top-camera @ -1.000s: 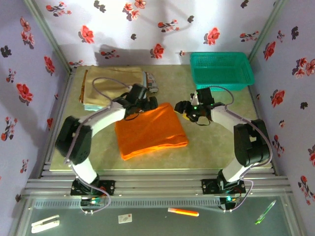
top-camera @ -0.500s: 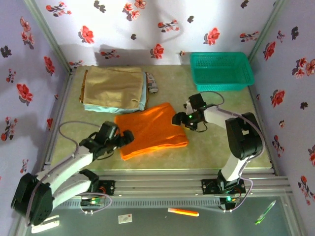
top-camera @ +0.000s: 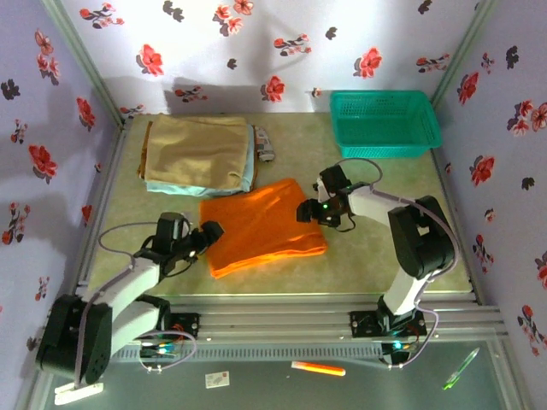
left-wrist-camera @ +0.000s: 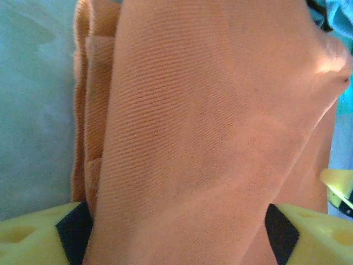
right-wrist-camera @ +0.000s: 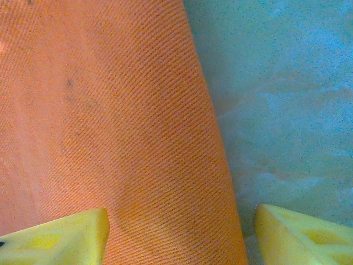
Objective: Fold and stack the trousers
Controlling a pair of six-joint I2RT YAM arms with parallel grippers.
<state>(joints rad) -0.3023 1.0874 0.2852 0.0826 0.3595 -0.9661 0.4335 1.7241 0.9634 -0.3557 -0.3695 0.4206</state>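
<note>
The orange trousers (top-camera: 261,226) lie folded in a flat rectangle in the middle of the table. My left gripper (top-camera: 209,232) is at their left edge, low on the table. In the left wrist view the cloth (left-wrist-camera: 209,127) bunches between the left gripper's (left-wrist-camera: 179,234) wide-apart yellow fingers (left-wrist-camera: 33,237); it is open. My right gripper (top-camera: 308,211) is at the trousers' right edge. In the right wrist view it (right-wrist-camera: 179,234) is open and straddles the cloth's edge (right-wrist-camera: 127,138), one finger (right-wrist-camera: 60,240) over cloth, the other over bare table.
A green basket (top-camera: 385,122) stands at the back right. A tan folded garment (top-camera: 198,152) lies on a light blue one (top-camera: 249,173) at the back left, with a small patterned item (top-camera: 263,143) beside them. Floral walls close in the table (top-camera: 376,256).
My left arm has swung from the trousers' far edge down to their near left edge, and its jaws have narrowed somewhat. The right gripper has shifted slightly toward the near side, onto the right edge.
</note>
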